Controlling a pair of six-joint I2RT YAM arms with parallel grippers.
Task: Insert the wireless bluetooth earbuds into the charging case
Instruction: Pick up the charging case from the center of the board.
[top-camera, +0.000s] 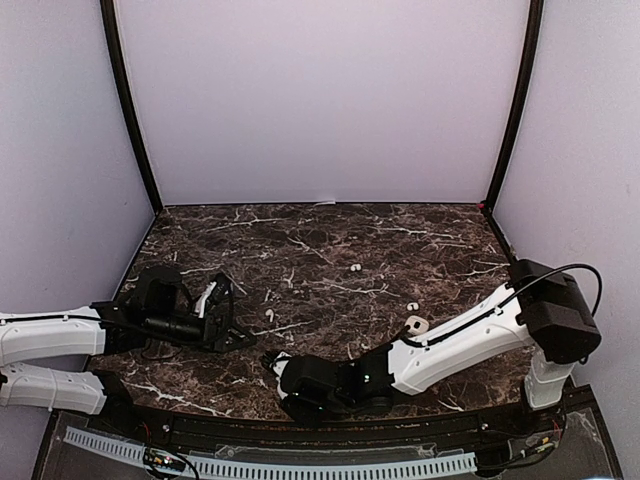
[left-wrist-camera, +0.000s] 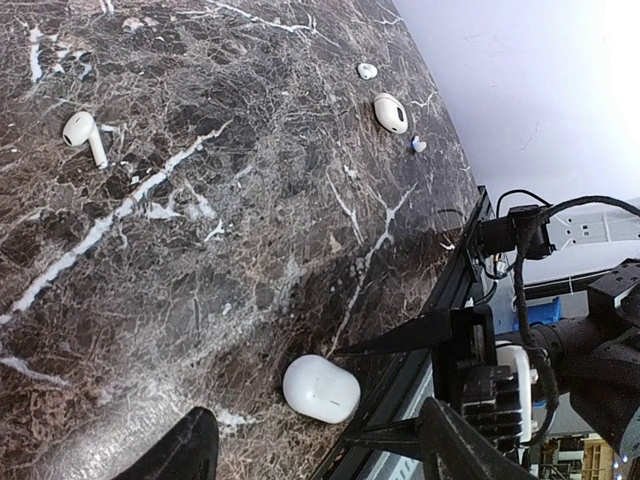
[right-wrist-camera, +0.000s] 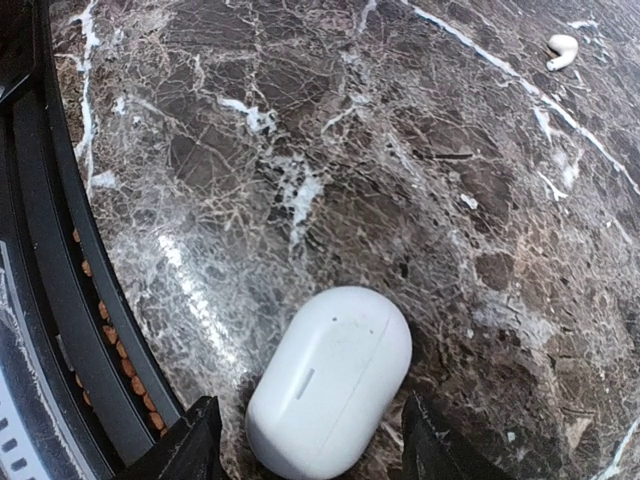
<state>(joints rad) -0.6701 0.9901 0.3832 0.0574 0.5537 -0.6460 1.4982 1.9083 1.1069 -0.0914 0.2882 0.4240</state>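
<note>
Earbuds (top-camera: 268, 314) lie loose on the marble table (top-camera: 300, 235), none seated yet. At left, our left gripper (top-camera: 232, 312) hangs empty, jaws apart. Rightward, our right gripper (right-wrist-camera: 312, 440) straddles the closed charging case (right-wrist-camera: 330, 375), jaws apart; we cannot tell whether the pads touch it. We judge that next the case needs steadying and its lid opening. The frame cuts off its near end. Farther right, a pale oval thing (top-camera: 415, 325) is too small to name.
</note>
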